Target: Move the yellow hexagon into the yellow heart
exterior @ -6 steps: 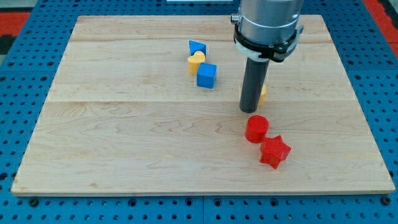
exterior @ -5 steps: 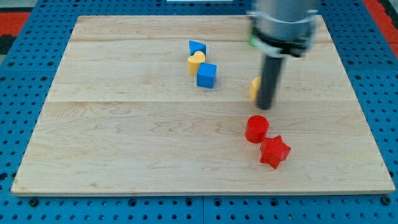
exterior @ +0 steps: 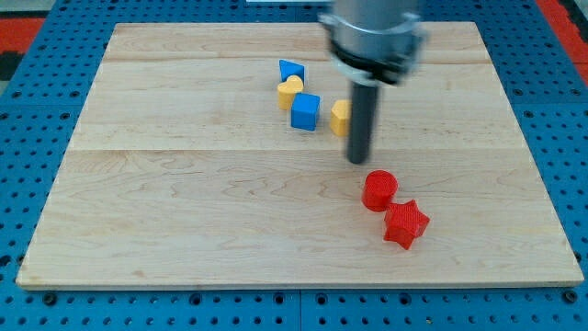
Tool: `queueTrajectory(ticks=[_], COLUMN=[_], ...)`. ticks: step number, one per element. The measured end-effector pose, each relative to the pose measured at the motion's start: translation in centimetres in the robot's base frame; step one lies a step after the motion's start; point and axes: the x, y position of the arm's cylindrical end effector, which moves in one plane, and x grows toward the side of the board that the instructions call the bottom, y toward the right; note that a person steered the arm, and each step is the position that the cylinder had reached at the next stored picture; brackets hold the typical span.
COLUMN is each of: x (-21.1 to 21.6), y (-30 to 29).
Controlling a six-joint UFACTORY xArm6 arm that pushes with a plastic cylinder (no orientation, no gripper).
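Tip (exterior: pixel 357 160) down on board, just right of hexagon (exterior: pixel 340 118), rod partly hiding it. Hexagon near blue cube (exterior: pixel 305 111); cube sits between hexagon and heart (exterior: pixel 289 90). No gripper fitted, bare rod only.

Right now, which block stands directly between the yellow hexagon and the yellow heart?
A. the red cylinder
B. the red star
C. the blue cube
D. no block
C: the blue cube sits between the yellow hexagon and the yellow heart.
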Motion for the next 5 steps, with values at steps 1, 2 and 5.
queueTrajectory(ticks=[1, 2, 5], x=[-3.5, -5.2, -10.1], y=[5.4, -2.1, -1.4])
